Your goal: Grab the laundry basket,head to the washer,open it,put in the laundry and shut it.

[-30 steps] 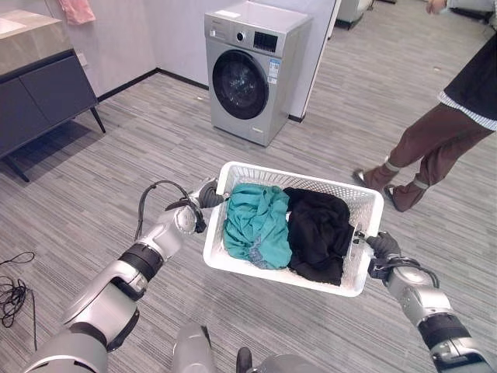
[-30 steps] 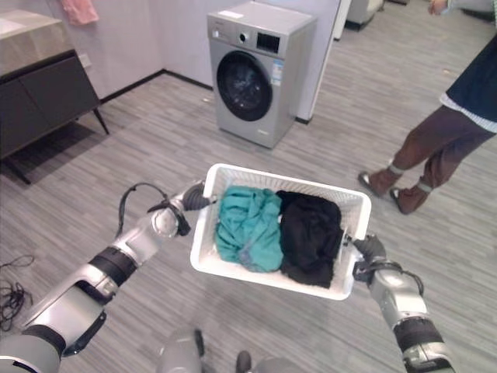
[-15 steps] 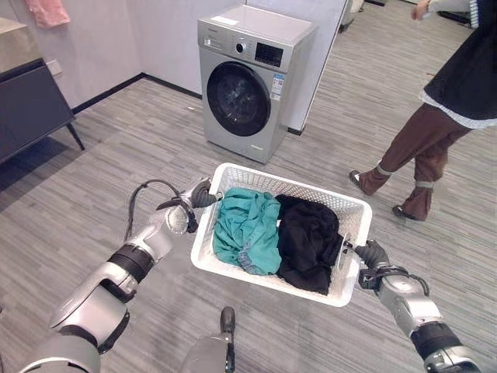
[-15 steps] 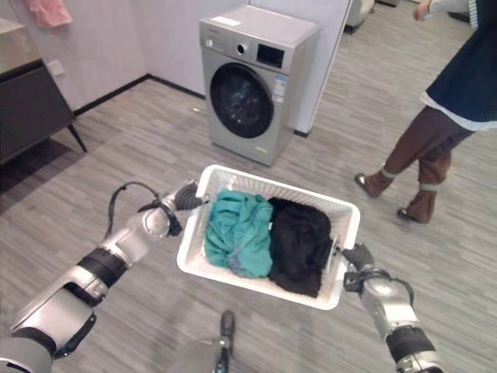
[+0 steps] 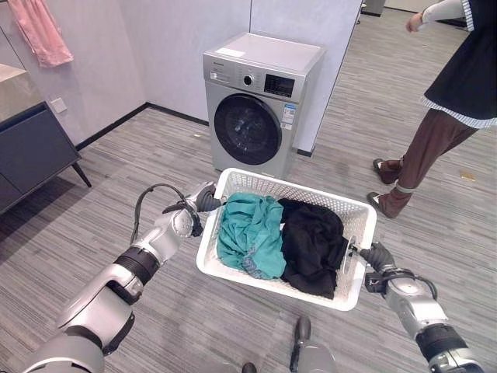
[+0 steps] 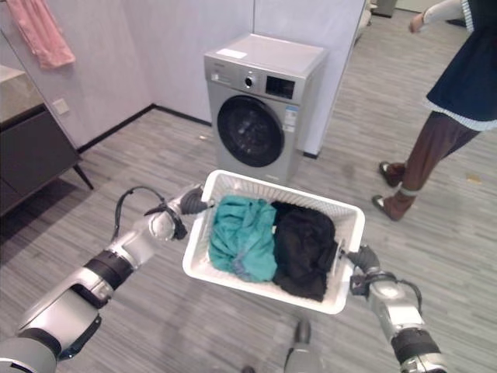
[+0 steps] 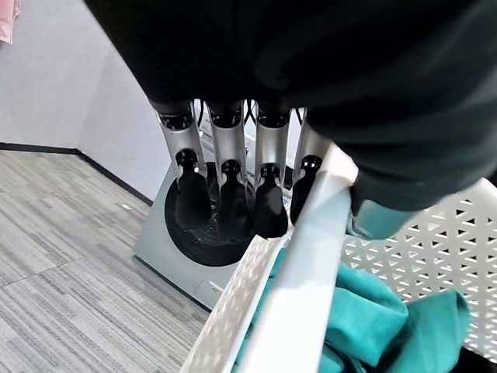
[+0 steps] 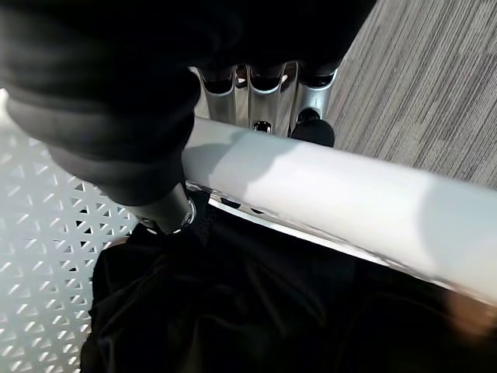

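Basket (image 5: 351, 208) is carried between both hands, clear of the floor, held at its two short ends. Its long axis runs across the robot, left to right, slightly skewed, w/ the right end lower. Left hand (image 5: 203, 200) is curled over the left-end rim: in the left wrist view the fingers (image 7: 223, 194) are hooked down over the white rim, outside the wall. Right hand (image 5: 376, 256) is clamped on the right-end handle; in the right wrist view the rim bar is seen wrapped by the fingers (image 8: 311, 128) on the far side and the thumb on the near side.

Inside the basket a teal garment (image 5: 250, 230) lies on the left half and a black garment (image 5: 312, 242) on the right half, both touching, both below the rim.

Washer (image 5: 260, 105) stands straight ahead, beyond the basket's far long side, near but not touching; its round door (image 5: 248, 130) is seen closed and faces the robot. The door sits a bit left of basket centre, so the left hand is judged the nearer one to it. Both hands are occupied, so the basket would likely have to be set down before the door can be opened.

A person (image 5: 443, 116) stands to the right of the washer, well apart from the basket. A pink towel (image 5: 43, 31) hangs on the wall far left, above a dark cabinet (image 5: 31, 151).
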{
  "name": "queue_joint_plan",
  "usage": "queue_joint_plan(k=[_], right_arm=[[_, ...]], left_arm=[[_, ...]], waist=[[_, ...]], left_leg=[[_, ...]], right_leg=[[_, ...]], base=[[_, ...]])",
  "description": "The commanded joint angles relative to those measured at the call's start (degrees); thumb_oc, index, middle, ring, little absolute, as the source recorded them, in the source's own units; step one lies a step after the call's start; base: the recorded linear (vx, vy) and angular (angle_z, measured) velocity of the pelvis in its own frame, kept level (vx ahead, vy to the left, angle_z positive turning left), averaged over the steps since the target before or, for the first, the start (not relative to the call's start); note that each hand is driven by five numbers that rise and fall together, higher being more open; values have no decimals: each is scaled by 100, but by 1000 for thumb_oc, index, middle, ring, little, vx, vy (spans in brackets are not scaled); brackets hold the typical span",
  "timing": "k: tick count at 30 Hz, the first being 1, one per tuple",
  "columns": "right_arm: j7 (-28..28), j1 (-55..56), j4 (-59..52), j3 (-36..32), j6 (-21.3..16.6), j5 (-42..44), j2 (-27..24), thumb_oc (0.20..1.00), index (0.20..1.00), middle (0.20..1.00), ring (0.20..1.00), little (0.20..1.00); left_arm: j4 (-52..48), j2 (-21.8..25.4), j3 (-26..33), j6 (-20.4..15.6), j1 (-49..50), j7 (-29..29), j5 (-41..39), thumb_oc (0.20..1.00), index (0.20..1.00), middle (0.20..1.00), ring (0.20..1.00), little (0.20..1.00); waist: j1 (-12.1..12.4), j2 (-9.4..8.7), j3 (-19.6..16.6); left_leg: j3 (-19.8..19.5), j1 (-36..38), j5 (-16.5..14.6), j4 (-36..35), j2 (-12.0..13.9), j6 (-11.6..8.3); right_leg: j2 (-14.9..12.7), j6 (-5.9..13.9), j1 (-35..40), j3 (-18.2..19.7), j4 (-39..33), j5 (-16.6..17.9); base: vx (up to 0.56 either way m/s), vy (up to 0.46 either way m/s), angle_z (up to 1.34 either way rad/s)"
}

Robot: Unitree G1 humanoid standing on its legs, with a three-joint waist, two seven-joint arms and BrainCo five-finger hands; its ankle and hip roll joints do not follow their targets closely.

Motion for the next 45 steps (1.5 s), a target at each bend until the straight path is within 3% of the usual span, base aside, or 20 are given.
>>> queue_joint_plan(k=[1,4,6,8,10,13,14,17,18,20,21,23,25,28,31,36,39,42,43,45], right_arm=[[431,-856,-445,-201,-776,151,-114,200,200,200,200,200],[444,-856,-306,-255,-823,382,-164,200,200,200,200,200],[421,-942,-109,-187,-831,466,-220,200,200,200,200,200],[414,-989,-46,-148,-825,491,-243,200,200,200,200,200],[398,-999,-5,-199,-790,513,-363,200,200,200,200,200],[306,-1074,11,-249,-797,570,-431,200,200,200,200,200],[271,-1095,8,-228,-794,581,-435,200,200,200,200,200],[163,-1046,-45,-272,-753,532,-508,200,200,200,200,200],[155,-965,-133,-344,-753,456,-540,200,200,200,200,200],[108,-875,-173,-445,-794,420,-497,200,200,200,200,200],[107,-864,-178,-450,-793,417,-496,200,200,200,200,200],[58,-734,-117,-592,-851,377,-438,200,200,200,200,200],[58,-733,-117,-592,-851,377,-437,200,200,200,200,200],[55,-770,152,-591,-868,396,-405,200,200,200,200,200],[55,-805,209,-592,-866,393,-371,200,200,200,200,200],[50,-922,301,-548,-877,326,-263,200,200,200,200,200],[84,-1103,461,-400,-831,136,-229,200,200,200,200,200],[113,-1097,481,-416,-811,45,-260,200,200,200,200,200],[-105,281,596,25,-483,-1147,1103,200,200,200,200,200],[-115,294,564,20,-474,-1185,1114,200,200,200,200,200]], left_arm=[[-335,-327,21,-571,-123,75,126,200,200,200,200,200],[-207,-417,-68,-617,-161,65,181,200,200,200,200,200],[-197,-470,-19,-585,-31,68,70,200,200,200,200,200],[-195,-481,-24,-574,-29,49,34,200,200,200,200,200],[-236,-455,-34,-555,-46,-2,-33,200,200,200,200,200],[-273,-446,-29,-452,-142,43,-123,200,200,200,200,200],[-296,-431,-19,-438,-195,93,-167,200,200,200,200,200],[-233,-488,-25,-373,-400,131,-210,200,200,200,200,200],[-209,-535,-1,-376,-461,133,-246,200,200,200,200,200],[-161,-597,-25,-389,-488,160,-265,200,200,200,200,200],[-158,-601,-30,-390,-487,162,-265,200,200,200,200,200],[-83,-590,-89,-418,-452,185,-242,200,200,200,200,200],[-83,-590,-90,-418,-452,185,-242,200,200,200,200,200],[-141,-501,-168,-450,-358,147,-276,200,200,200,200,200],[-96,-567,-170,-481,-347,146,-271,200,200,200,200,200],[-10,-662,-187,-513,-426,239,-340,200,200,200,200,200],[-1,-708,-159,-547,-443,301,-435,200,200,200,200,200],[-36,-725,-157,-564,-436,265,-437,200,200,200,200,200],[-1262,-65,2332,-204,2562,615,-71,200,200,200,200,200],[-1284,-64,2341,-201,2601,606,-67,200,200,200,200,200]], waist=[[-59,1,-171],[-212,-136,-364],[-262,-128,-458],[-270,-140,-480],[-248,-223,-440],[-171,-345,-307],[-172,-384,-290],[-130,-496,-263],[-144,-507,-269],[-130,-505,-260],[-134,-525,-262],[-59,-423,-238],[-62,-426,-235],[28,-284,-207],[8,-156,-343],[21,-121,-518],[95,-79,-629],[107,-76,-672],[146,82,-648],[148,82,-650]], left_leg=[[-329,205,-421,197,947,-409],[-468,427,-509,520,1138,-569],[-542,245,123,1349,1470,-734],[-565,60,301,1804,1565,-745],[-643,-467,878,3013,1783,-742],[-589,-1091,1139,4378,2018,-657],[-487,-1175,1174,4380,2132,-648],[-358,-1520,928,3747,2044,-665],[-300,-1457,884,2770,2061,-745],[-323,-1485,934,1598,2045,-845],[-315,-1434,973,1509,2020,-843],[-693,-1512,1330,151,1795,-1007],[-696,-1504,1336,140,1792,-1006],[-1346,-1716,1349,-144,1466,-1070],[-1213,-1553,1409,-168,1492,-1069],[-939,-1300,983,47,1232,-889],[-593,-1040,752,69,1086,-720],[-550,-993,617,131,1023,-669],[-28,-694,586,-676,1509,-1002],[-30,-672,578,-676,1500,-997]], right_leg=[[-74,394,471,-27,207,254],[42,292,728,160,481,390],[342,73,967,105,638,260],[423,-17,1108,50,564,217],[634,-274,1452,43,422,97],[800,-550,1777,-34,327,-28],[840,-593,1831,-40,314,-74],[789,-533,1997,-47,247,-176],[770,-474,2065,-54,234,-266],[735,-422,2147,-127,250,-357],[713,-420,2158,-135,251,-368],[760,-386,2363,-205,312,-571],[757,-386,2369,-209,312,-573],[806,-383,2565,41,416,-811],[748,-327,2641,115,368,-855],[412,-167,2662,259,673,-916],[141,24,2553,395,878,-569],[24,76,2596,354,809,-544],[200,-241,2339,-973,-113,-579],[202,-238,2359,-960,-113,-578]], base=[[296,-228,59],[409,-426,64],[333,-481,79],[135,-282,-3],[132,-393,-22],[111,-352,-8],[99,-263,-33],[155,-110,-21],[223,-10,-26],[178,20,-15],[182,44,16],[253,61,18],[134,35,4],[301,121,-15],[242,172,-30],[294,233,-58],[267,220,-63],[120,87,-33],[36,27,-6],[7,18,-22]])
